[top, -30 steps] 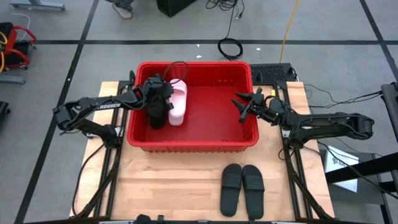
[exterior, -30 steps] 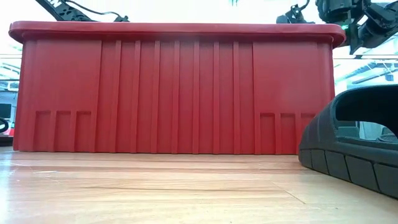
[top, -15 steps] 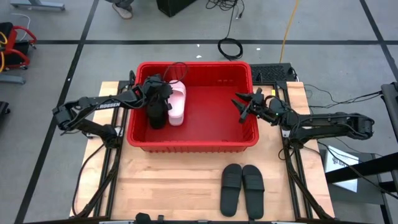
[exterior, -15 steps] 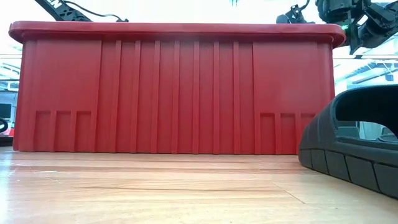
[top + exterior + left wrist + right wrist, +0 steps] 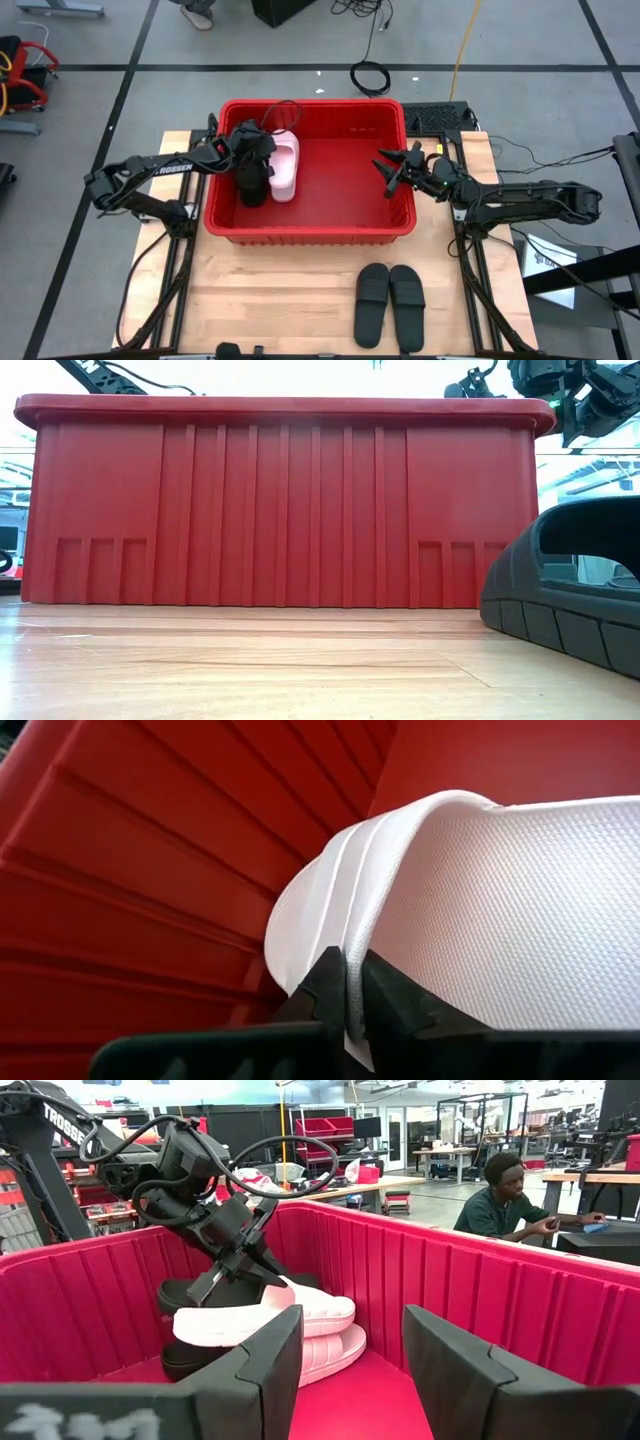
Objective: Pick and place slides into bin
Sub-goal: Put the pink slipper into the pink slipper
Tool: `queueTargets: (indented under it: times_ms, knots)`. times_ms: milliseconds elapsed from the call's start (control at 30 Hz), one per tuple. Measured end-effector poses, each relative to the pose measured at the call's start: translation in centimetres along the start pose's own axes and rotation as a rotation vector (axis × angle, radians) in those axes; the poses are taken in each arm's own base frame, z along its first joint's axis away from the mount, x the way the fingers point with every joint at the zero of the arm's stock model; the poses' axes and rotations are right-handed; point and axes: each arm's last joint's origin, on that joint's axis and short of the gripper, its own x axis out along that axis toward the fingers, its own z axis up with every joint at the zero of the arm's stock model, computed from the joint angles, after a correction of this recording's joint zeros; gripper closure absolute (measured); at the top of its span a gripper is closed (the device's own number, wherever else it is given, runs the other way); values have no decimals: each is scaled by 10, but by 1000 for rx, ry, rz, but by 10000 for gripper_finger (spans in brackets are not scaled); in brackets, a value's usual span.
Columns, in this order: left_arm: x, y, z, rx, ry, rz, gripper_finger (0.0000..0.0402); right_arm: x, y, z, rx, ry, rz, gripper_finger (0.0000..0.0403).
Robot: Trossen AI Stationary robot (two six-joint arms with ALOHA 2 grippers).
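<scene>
Progress: the large rectangular red plastic ribbed bin [image 5: 310, 232] stands at the far middle of the wooden desk [image 5: 280, 300]. Inside it, at its left end, the right wrist view shows a stack: a black slide sandal at the bottom [image 5: 185, 1360] and a single pale pink slide sandal [image 5: 330, 1352] leaning against it. So about two look to be in; the exact count in the pile is hard to confirm.

Left to do: two flat black slide sandals [image 5: 390, 304] lie side by side on the desk, near the front edge, well apart from either arm.

Left gripper [image 5: 225, 1270]: over the bin's left end, fingers [image 5: 395, 1005] clamped on the edge of the pink sandal, which appears resting on the stack, not yet let go.

Right gripper [image 5: 388, 167]: hovering over the bin's right end, fingers [image 5: 270, 1365] apart, holding nothing.

Change versus the earlier frames: essentially none. Both arms, the pink sandal and the black pair sit in the same places; the left arm seems paused at the point of release.
</scene>
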Motion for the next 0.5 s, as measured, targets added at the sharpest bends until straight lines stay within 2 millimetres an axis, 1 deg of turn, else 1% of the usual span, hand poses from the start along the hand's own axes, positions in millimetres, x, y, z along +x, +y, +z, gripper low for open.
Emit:
queueTargets:
  times_ms: [233, 500]
  knots:
    - [-1, -4, 2, 8, -1, -16, 340, 0, 0, 0, -1, 4, 0, 238]
    - [-1, -6, 2, 32, -2, -22, 312, 0, 0, 0, -1, 4, 0, 238]
